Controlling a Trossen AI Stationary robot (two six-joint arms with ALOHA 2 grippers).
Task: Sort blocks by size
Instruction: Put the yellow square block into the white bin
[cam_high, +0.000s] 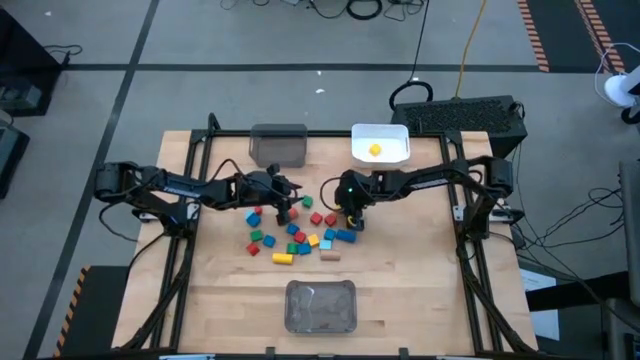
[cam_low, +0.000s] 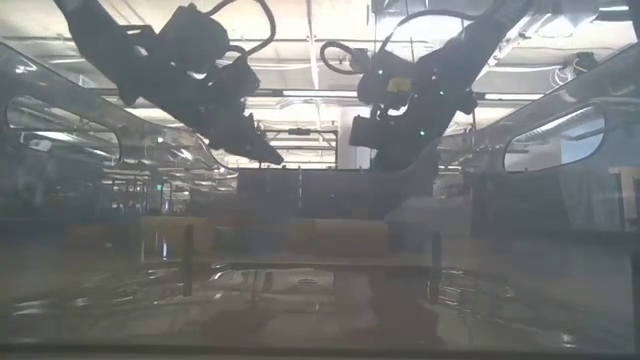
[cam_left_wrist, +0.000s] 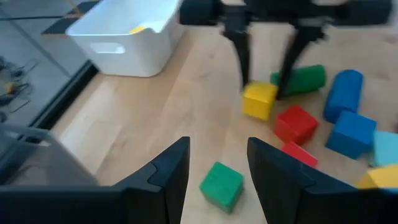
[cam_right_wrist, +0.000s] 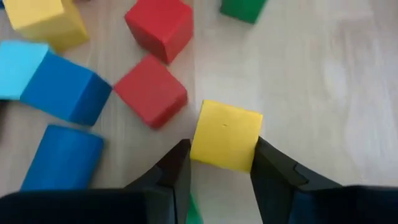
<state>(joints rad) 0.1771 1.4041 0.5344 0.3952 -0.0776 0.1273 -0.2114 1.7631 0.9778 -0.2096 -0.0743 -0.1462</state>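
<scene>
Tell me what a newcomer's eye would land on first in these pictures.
The scatter of bright blocks at the middle of the wooden table, with both dark arms reaching in over it. The right gripper has its fingers on either side of a yellow cube; the left gripper is open over a green cube. A white bin at the far edge already holds one yellow piece.

Light wooden bench (cam_high: 400, 290) w/ black metal frame. White rectangular plastic bin (cam_high: 380, 145) at far edge, right of centre; grey rectangular bin (cam_high: 278, 145) beside it to the left. Clear rectangular bin (cam_high: 321, 305) at near edge, centre. Black box (cam_high: 470, 115) on floor behind bench.
</scene>
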